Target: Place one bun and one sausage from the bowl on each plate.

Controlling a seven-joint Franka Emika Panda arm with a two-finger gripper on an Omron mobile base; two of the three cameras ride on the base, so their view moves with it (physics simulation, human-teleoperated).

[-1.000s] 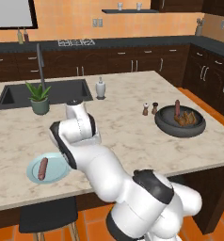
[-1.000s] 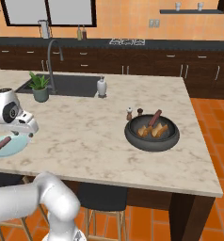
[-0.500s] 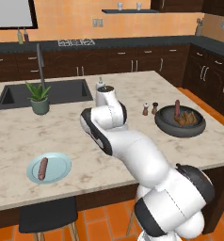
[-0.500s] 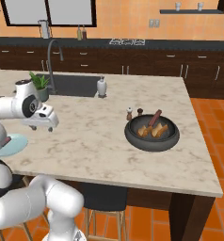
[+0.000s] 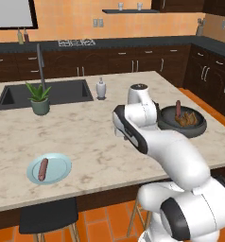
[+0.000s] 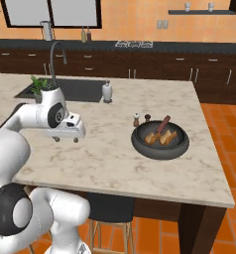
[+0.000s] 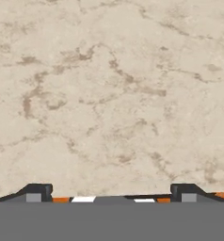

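Observation:
The pale blue plate (image 5: 57,165) lies near the counter's front left with one sausage (image 5: 42,169) on it. At the right stands the dark bowl (image 6: 140,144), also seen in the left base view (image 5: 197,130). It holds a sausage (image 6: 163,124) leaning on its rim and two buns (image 6: 150,138) (image 6: 169,137). My gripper (image 6: 65,140) hangs open and empty above bare marble, left of the bowl and well apart from it. In the hand view my gripper (image 7: 111,192) looks straight down at counter, its fingertips (image 7: 38,190) wide apart.
Salt and pepper shakers (image 6: 136,119) stand just behind the bowl's left rim. A soap dispenser (image 6: 106,92), a potted plant (image 5: 38,98) and the sink (image 5: 62,92) with its faucet lie at the back left. Stools stand under the front edge.
The arm has swung from over the blue plate to the right, across the counter towards the bowl. The gripper stays open and empty; the sausage rests on the plate.

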